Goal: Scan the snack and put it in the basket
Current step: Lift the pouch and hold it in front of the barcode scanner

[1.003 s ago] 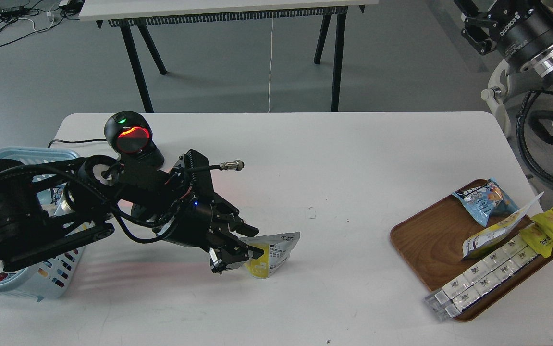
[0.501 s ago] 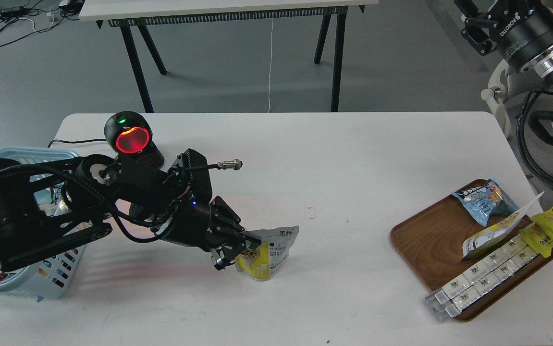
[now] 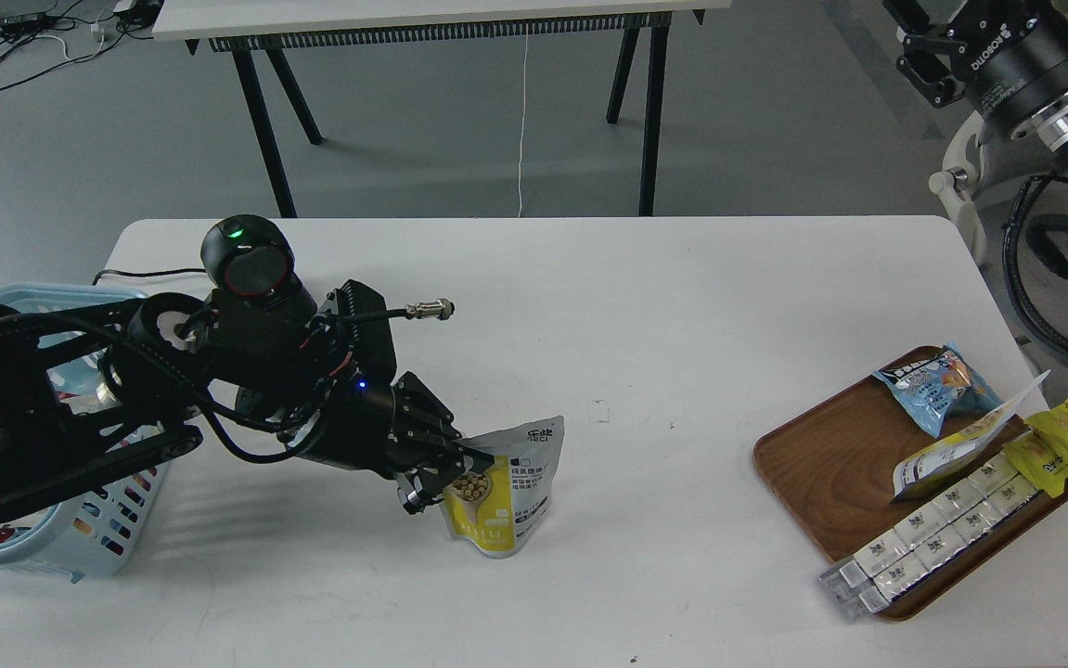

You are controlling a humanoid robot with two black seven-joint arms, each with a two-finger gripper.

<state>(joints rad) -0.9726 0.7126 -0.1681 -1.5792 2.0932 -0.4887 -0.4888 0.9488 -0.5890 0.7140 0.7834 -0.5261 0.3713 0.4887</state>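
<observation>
Since 1 s ago the left gripper (image 3: 445, 475) w/ the snack (image 3: 499, 492) has pulled back a bit toward 9 o'clock, and the pouch has turned so its nut picture + white text panel face the head view; scanner's (image 3: 250, 269) red glow has gone dark, green dot on top stays lit. Left gripper fingers are clamped on the pouch's left edge, pouch hanging upright, yellow bottom at or just above the white table (image 3: 682, 306), can't tell which. Snack sits at 4 o'clock from the scanner, well apart from the basket (image 3: 79, 547) at 9 o'clock, which is partly hidden behind the left arm. Wooden tray (image 3: 821, 473) w/ other packets lies at 3 o'clock. Right gripper is only partly visible at 1 o'clock, its fingertips out of view.
</observation>
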